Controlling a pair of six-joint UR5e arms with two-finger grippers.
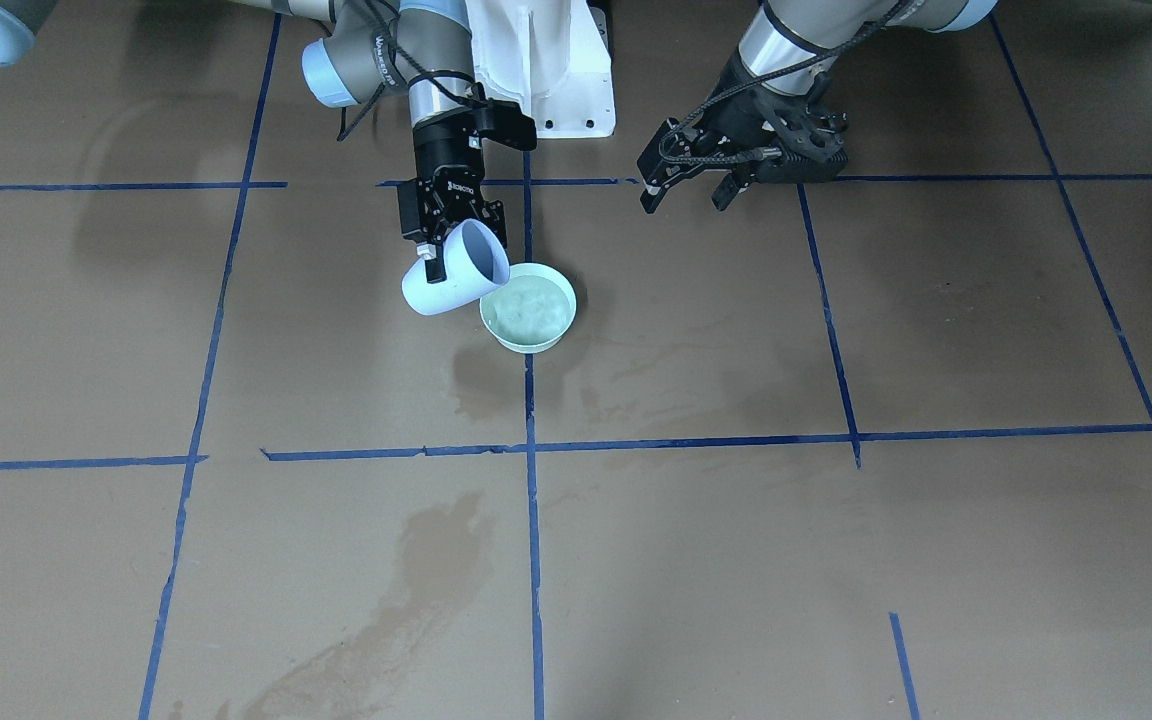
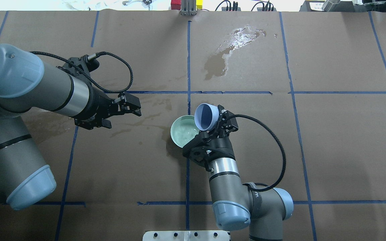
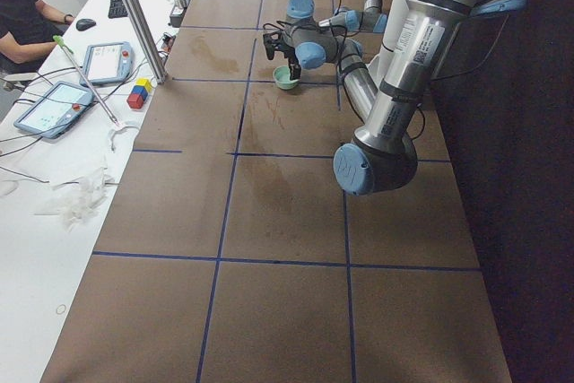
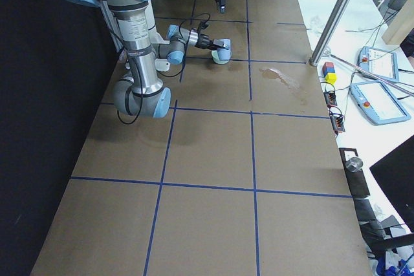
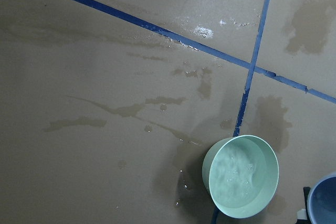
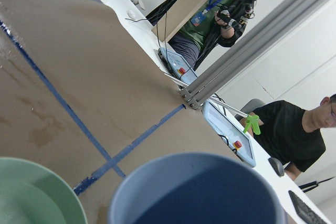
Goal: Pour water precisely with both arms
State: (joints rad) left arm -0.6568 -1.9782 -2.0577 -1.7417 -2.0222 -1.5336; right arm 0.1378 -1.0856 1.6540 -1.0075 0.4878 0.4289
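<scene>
While the tilted cup is clamped in the right claw over the bowl near the middle of the worktop, water is seen pooled inside, pouring is judged nearly done, and the left claw is held wide, empty.

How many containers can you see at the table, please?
2: a blue cup, tilted in the right hand, and a green bowl standing just below it.

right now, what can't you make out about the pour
- Stream from blue cup to green bowl: too thin to see in any view.
- Whether the cup is empty: inside cut off by right wrist view's bottom edge, too small overhead.
- Side views: both too small.
</scene>
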